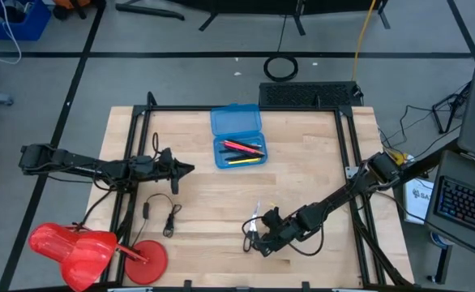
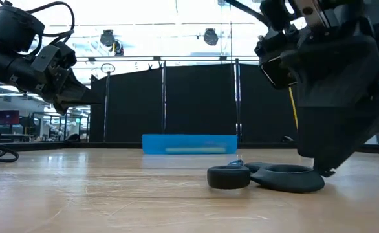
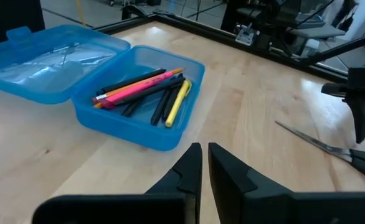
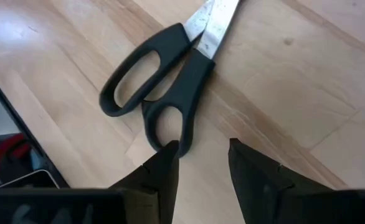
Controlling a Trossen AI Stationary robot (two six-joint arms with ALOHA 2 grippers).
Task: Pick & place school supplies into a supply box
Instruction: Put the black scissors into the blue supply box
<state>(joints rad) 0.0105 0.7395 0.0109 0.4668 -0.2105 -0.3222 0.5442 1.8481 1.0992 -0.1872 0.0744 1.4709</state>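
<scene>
Scissors [image 4: 170, 93] with black handles lie flat on the bench [image 1: 302, 186], blades shut, well away from the supply box [image 1: 237, 138] toward the near edge of the bench. Right above their handles hangs the right gripper [image 4: 202, 163], its fingers [image 4: 161, 171] spread apart and released, one tip touching or just over the rim of a handle loop, the other over bare wood beside it; nothing is grasped. In the low view the handles rest on the wood directly under that gripper's dark body.

Back at the supply box, the bright blue case sits open, its hinged lid [image 3: 42, 59] laid flat on the far side. Inside the tray lie pens and pencils [image 3: 148, 90]: pink, orange, yellow and several black ones, side by side.

Left of the box, the left gripper [image 3: 202, 168] hovers above the bench, pointing toward the case, its fingers clenched nearly together on nothing.
</scene>
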